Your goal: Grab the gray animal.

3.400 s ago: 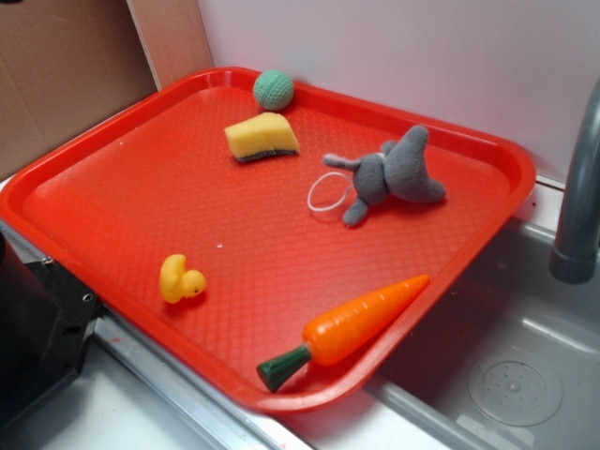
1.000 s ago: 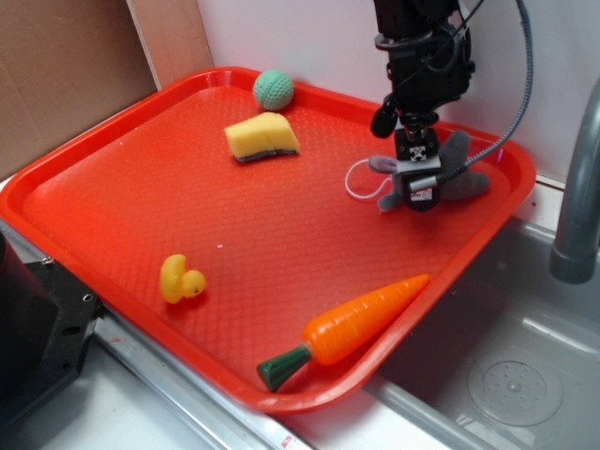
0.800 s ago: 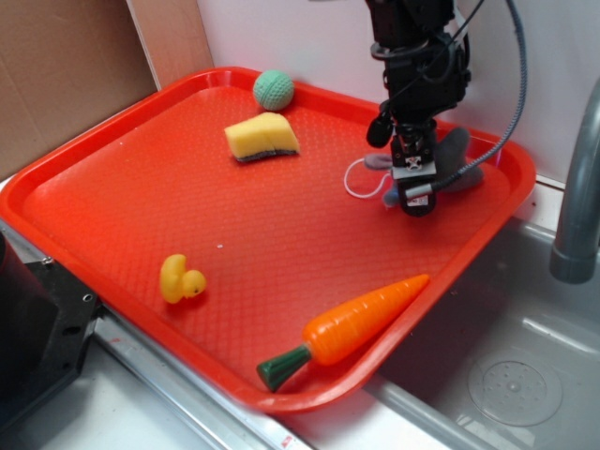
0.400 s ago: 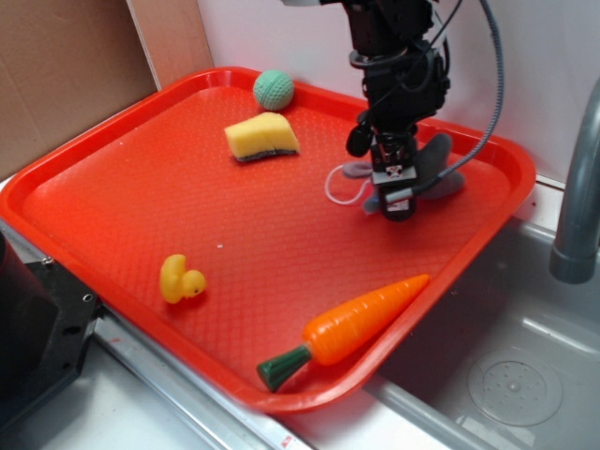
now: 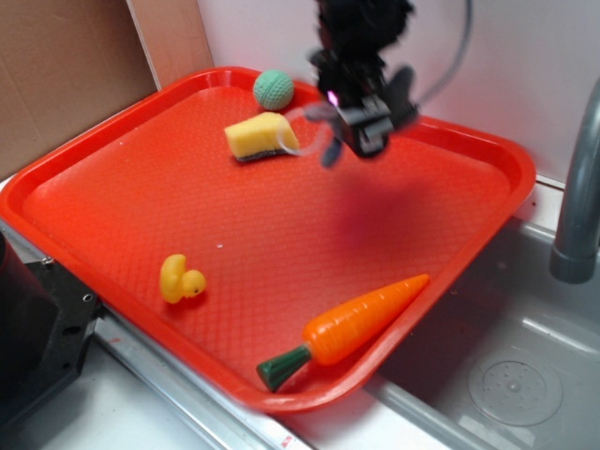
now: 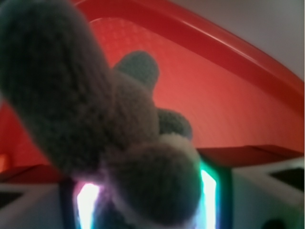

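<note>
The gray animal (image 5: 398, 91) hangs blurred in the air over the back of the red tray (image 5: 56, 169), with my gripper (image 5: 366, 131) shut on it. One limb (image 5: 330, 150) and its white string loop (image 5: 289, 131) dangle toward the yellow sponge. In the wrist view the gray animal (image 6: 109, 124) fills most of the frame, pinched between the two glowing fingers (image 6: 208, 191), with the tray's rim (image 6: 228, 43) behind it.
On the tray lie a yellow sponge (image 5: 261, 136), a green knitted ball (image 5: 273, 89), a yellow rubber duck (image 5: 180, 278) and an orange carrot (image 5: 352, 322). A metal sink (image 5: 506, 375) and faucet (image 5: 579, 187) stand to the right, cardboard (image 5: 66, 66) at the left.
The gripper came down on the gray animal at the tray's right side, shut on it, and has lifted it up and leftward toward the sponge and ball.
</note>
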Robot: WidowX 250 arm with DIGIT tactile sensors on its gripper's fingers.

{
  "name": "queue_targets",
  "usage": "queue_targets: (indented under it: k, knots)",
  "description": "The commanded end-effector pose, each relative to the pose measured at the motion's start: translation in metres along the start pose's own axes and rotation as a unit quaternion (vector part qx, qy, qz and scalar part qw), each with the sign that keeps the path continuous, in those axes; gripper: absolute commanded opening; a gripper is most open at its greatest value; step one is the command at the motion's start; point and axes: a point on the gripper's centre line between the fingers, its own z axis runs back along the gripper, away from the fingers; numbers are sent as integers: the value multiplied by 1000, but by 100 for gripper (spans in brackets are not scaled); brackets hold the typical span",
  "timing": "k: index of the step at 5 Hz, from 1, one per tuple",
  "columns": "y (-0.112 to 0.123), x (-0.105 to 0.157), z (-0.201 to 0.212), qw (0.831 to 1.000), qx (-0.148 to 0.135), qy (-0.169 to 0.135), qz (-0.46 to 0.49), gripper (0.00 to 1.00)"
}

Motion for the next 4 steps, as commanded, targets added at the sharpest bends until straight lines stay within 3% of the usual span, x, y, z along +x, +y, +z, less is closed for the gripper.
queue_targets:
  k: [1, 2, 3, 4]
  knots:
    - [16, -58, 77, 985, 26, -38, 168, 0]
    - [17, -81, 85, 978, 35, -33, 204, 0]
    - [18, -102, 93, 980, 10, -12, 198, 0]
    - [19, -99, 95, 981, 9, -7, 194, 0]
